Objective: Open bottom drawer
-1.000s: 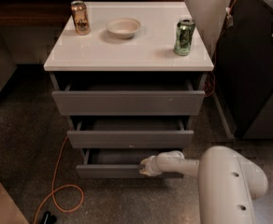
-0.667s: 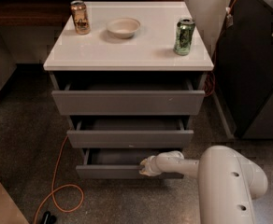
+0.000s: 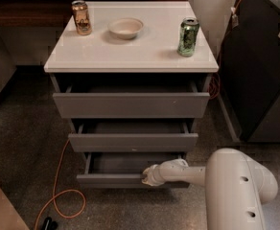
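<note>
the bottom drawer and my tool have moved a little further out since a second ago: my tool [image 3: 147,175] sits at the bottom drawer's front edge as before.

the tool rests on the top lip of the bottom drawer [image 3: 109,179], right of its middle; i cannot tell whether it is clenched or released. that drawer, lowest of three, stands partly out, grey inside showing. i would pull straight back and level, so the off-centre hold does not skew it. the arm [image 3: 190,172] reaches in from the lower right. the middle drawer [image 3: 133,142] and top drawer [image 3: 130,104] are also ajar, close overhead. an orange cable [image 3: 58,169] loops on the floor just left, clear of the travel i judge. a bowl [image 3: 125,28] sits on the worktop [image 3: 130,54].
</note>
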Tool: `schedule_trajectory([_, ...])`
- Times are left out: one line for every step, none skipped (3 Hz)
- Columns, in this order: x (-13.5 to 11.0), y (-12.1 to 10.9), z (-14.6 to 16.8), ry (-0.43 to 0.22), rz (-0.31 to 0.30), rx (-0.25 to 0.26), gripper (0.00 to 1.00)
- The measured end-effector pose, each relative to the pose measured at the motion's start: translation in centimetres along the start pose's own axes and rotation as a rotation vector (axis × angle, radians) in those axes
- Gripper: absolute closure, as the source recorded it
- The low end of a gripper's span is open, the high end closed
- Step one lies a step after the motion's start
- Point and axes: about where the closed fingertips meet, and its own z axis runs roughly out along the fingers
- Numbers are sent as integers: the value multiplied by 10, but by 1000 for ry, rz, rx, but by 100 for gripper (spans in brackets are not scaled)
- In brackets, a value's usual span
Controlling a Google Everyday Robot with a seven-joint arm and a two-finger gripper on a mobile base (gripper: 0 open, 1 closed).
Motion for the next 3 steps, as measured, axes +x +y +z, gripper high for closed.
schedule_trajectory([0,0,0,0,0,0,100])
schedule_trajectory([1,0,0,0,0,0,83])
schedule_trajectory([1,0,0,0,0,0,59])
